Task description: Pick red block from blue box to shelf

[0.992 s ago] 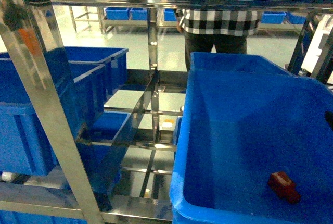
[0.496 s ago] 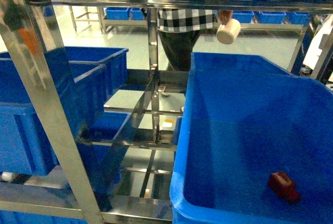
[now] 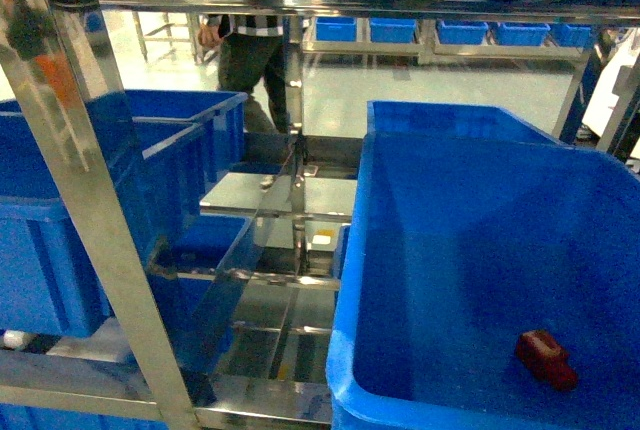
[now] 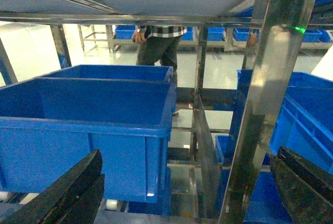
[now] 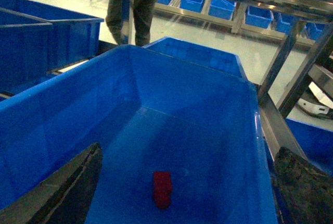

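While red block (image 5: 162,188) lies in blue box (image 5: 67,114), right claw (image 5: 187,193) spread wide, empty.

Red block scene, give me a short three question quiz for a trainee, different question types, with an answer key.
1. True or false: the red block lies on the floor of the blue box.
2. Multiple choice: in the right wrist view, the right arm's jaws are (A) shut on the block, (B) open above the box, apart from the block, (C) resting on a shelf rail.
3. Fill in: behind the shelf walks a person in a ______ shirt.

Key: 1 true; 2 B; 3 checked.
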Robot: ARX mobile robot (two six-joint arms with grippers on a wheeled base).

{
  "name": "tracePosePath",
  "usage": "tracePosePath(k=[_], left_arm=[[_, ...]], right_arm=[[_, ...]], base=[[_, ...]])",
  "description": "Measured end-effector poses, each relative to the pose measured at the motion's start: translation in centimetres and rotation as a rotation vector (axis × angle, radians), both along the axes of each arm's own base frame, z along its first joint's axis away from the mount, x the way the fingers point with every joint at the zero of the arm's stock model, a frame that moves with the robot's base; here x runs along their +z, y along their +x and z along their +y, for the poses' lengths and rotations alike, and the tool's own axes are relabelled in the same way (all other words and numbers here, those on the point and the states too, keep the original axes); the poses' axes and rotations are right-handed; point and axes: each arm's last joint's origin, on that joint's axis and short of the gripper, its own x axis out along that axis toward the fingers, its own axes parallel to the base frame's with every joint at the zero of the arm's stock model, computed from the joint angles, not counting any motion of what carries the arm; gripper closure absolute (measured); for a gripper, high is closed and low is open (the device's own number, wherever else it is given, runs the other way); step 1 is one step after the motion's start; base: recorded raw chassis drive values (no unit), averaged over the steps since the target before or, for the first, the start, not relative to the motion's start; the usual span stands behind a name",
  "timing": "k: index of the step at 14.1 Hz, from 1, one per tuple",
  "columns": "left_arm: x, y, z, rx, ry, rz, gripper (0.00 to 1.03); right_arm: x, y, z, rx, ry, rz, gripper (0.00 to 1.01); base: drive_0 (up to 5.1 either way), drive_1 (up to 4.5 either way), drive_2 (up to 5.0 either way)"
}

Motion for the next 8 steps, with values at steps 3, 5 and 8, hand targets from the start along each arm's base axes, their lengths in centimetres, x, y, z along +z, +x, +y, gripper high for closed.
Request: tracePosePath(k=[3, 5, 8], left_arm=[[0.0, 0.0, 0.0, 0.0, 0.0, 0.0, 0.05], [0.0, 0.0, 0.0, 0.0, 0.0, 0.0, 0.05], [0.0, 0.0, 0.0, 0.0, 0.0, 0.0, 0.05]], right_arm=[[0.5, -1.4, -0.2, -0.011, 0.0, -0.019, 0.03], [0.7, -2.3, -0.5, -0.035, -0.001, -0.043, 0.03], [0.5, -3.9, -0.8, -0.056, -0.002, -0.031, 0.03]], base=[[0.0, 0.0, 0.0], [0.0, 0.0, 0.0], [0.0, 0.0, 0.0]])
